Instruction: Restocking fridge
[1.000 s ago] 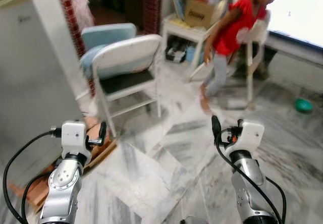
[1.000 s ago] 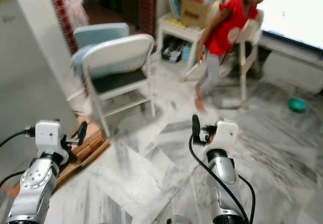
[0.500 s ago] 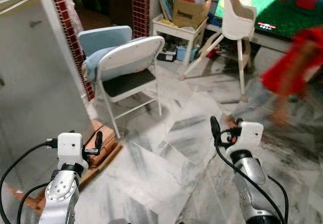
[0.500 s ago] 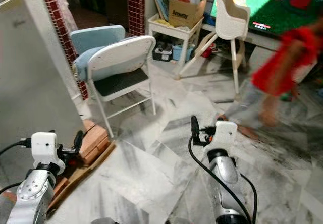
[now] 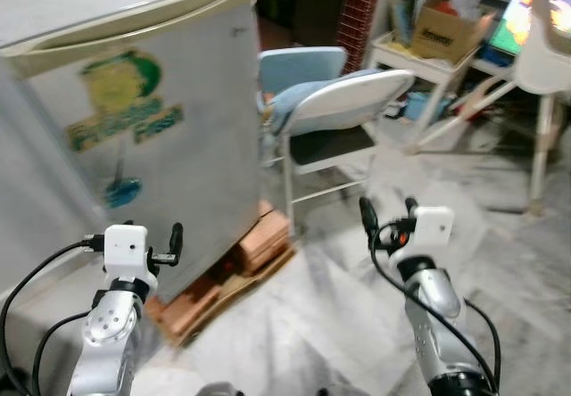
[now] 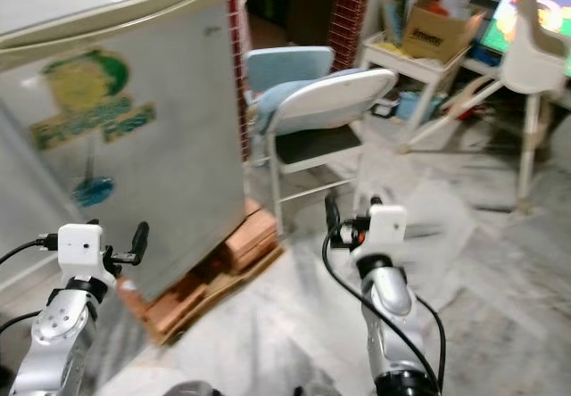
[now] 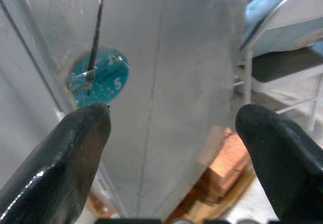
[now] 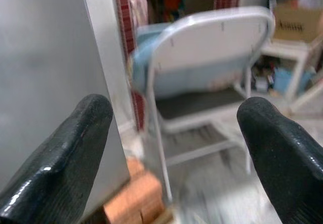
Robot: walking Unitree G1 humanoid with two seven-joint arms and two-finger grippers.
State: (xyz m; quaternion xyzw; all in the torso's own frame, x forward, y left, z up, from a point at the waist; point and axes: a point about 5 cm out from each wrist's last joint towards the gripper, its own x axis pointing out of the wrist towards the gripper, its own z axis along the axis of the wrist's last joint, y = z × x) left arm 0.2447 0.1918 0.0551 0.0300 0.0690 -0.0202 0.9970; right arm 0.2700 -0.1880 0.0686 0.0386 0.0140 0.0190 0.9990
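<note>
A grey fridge [image 5: 161, 146] with a green sticker and a round teal sticker [image 7: 98, 77] stands front left, door shut, raised on bricks [image 5: 259, 240] and a wooden board. My left gripper [image 5: 165, 249] is held up low on the left, close to the fridge's lower front corner, open with nothing between its fingers [image 7: 75, 148]. My right gripper [image 5: 386, 213] is raised right of the fridge, open and empty, facing the folding chair [image 8: 202, 62] and the fridge's side [image 8: 45, 72].
A white folding chair [image 5: 343, 111] and a blue chair behind it stand right beside the fridge. Farther right are a white table with a cardboard box [image 5: 437, 26] and a white high chair [image 5: 544, 57]. Marble floor [image 5: 517, 226] lies open to the right.
The camera has swung left, so the fridge now stands in front and the chairs sit right of centre. The person in red has passed out of the frame. Both grippers stay open.
</note>
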